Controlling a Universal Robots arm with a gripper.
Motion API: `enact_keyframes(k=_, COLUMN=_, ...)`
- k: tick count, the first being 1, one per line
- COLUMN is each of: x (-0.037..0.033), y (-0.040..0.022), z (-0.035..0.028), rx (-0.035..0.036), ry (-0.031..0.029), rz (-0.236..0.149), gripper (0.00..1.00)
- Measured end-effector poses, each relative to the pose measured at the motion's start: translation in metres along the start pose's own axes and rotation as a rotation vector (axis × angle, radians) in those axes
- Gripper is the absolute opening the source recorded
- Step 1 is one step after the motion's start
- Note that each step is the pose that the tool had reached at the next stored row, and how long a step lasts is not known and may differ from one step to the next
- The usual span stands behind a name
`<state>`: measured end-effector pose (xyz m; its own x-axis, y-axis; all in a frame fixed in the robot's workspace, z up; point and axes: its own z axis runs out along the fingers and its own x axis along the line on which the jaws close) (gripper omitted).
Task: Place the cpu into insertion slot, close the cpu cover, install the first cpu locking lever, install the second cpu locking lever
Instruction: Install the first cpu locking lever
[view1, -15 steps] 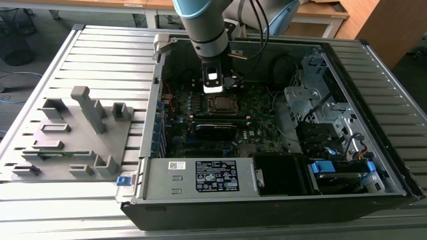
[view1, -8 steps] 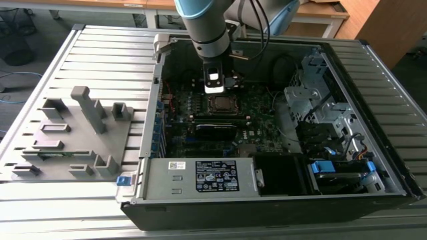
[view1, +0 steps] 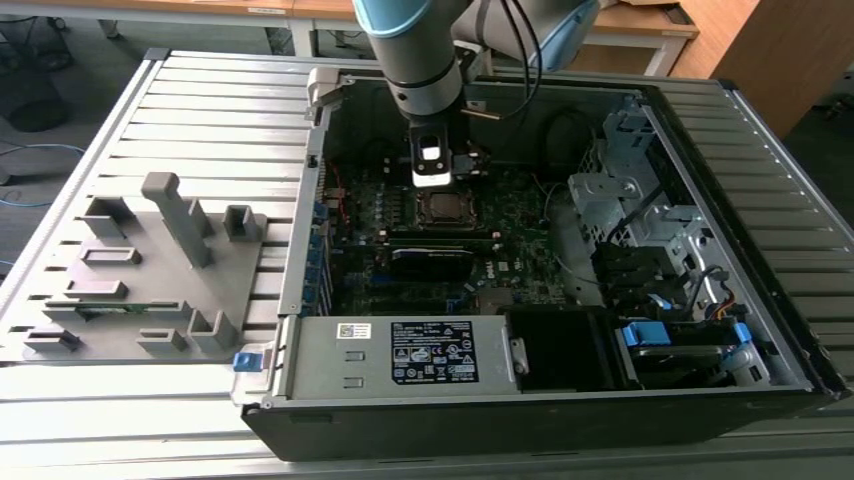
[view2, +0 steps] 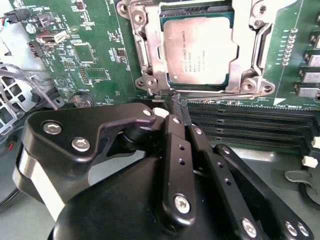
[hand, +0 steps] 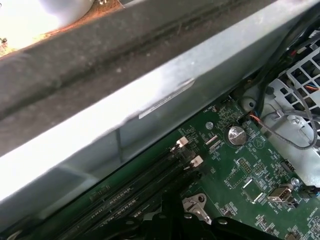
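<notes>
second wrist view: cpu (view2: 196, 50) under cpu cover (view2: 250, 55) | gripper (view2: 180, 112) beside

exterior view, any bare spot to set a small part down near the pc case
Bare slatted table beyond the grey fixture tray, on the exterior view's left of the case. Inside is crowded: the gripper hangs by the cpu.

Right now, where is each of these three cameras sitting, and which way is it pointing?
Exterior view: off the arm, above, looking down into the open computer case; the arm and gripper show.
Second wrist view: on the arm, facing the cpu in the insertion slot; gripper shows.
First wrist view: on the arm, facing the case wall.
Both wrist views share the green motherboard.
</notes>
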<state>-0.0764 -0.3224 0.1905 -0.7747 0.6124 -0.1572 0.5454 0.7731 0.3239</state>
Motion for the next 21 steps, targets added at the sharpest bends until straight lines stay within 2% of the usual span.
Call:
enact_keyframes(k=13, x=-0.0002, y=0.0002, z=0.0010, rx=0.0053, ry=-0.0035, rz=-0.002, gripper=0.10)
enact_keyframes(k=19, x=-0.0018, y=0.0035, z=-0.0084, rx=0.0049, ry=-0.0035, rz=-0.002, gripper=0.10)
enact_keyframes(k=21, x=-0.0011, y=0.0031, z=-0.0091, rx=0.0023, ry=-0.0065, rz=-0.003, gripper=0.10)
